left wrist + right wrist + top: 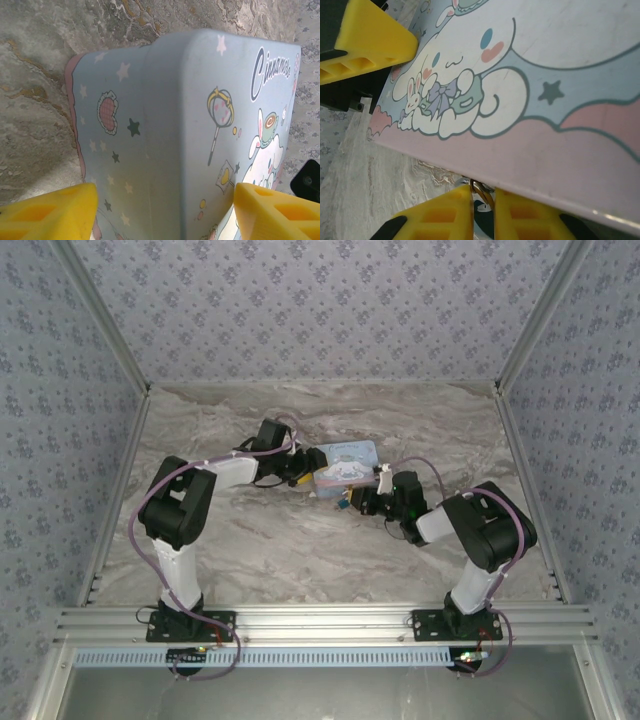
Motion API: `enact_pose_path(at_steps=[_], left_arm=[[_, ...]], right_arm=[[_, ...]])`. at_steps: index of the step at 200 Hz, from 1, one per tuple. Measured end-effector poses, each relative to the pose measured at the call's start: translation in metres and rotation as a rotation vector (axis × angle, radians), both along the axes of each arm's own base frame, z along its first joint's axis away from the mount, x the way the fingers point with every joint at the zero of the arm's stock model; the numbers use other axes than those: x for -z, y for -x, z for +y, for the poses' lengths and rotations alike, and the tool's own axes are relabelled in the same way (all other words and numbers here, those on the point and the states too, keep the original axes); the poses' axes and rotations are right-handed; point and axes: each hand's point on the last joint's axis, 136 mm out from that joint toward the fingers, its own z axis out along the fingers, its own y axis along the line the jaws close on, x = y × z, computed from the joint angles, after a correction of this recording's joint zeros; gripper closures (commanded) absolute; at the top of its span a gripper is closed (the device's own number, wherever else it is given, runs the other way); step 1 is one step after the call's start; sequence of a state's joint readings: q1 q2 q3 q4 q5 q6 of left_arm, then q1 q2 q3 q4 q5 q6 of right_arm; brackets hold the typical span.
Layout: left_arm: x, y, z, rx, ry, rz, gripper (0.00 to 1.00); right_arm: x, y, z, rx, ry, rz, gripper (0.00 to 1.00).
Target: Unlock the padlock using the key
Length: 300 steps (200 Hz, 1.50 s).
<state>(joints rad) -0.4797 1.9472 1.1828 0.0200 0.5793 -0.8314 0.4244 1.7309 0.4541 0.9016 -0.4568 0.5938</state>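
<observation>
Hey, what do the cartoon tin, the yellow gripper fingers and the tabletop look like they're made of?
Tin: probably painted sheet metal, smooth satin print, rounded pressed corner. Gripper fingers: yellow plastic, matte, moulded hollow ribs. Tabletop: marble-look veining, stone or laminate, unclear.

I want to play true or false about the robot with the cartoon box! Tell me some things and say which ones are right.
1. The cartoon tin lies on the table between the two arms. True.
2. The tin is bright red. False: it is pale blue with a pink edge.
3. The left gripper has one yellow finger on each side of the tin. True.
4. The right gripper has its fingers spread wide with nothing between them. False: they are close together around a thin metal loop, seemingly the shackle of the padlock.
5. The walls are plain white. False: they have a small flower pattern.
6. A white cartoon character is on the lid. True.
</observation>
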Motion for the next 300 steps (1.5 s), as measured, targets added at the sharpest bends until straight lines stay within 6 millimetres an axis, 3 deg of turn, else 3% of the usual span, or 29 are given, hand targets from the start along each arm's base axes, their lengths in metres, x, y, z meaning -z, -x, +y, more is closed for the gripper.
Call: enact_pose_path(at_steps=[88,300], left_arm=[[0.002,0.001,0.001,-0.002,0.000,-0.001,0.28],[0.004,0.001,0.005,-0.001,0.015,-0.006,0.28]], right_arm=[[0.000,-0.001,-0.001,0.005,0.000,0.002,0.97],[-0.013,-0.003,-0.022,0.098,-0.011,-0.004,0.98]])
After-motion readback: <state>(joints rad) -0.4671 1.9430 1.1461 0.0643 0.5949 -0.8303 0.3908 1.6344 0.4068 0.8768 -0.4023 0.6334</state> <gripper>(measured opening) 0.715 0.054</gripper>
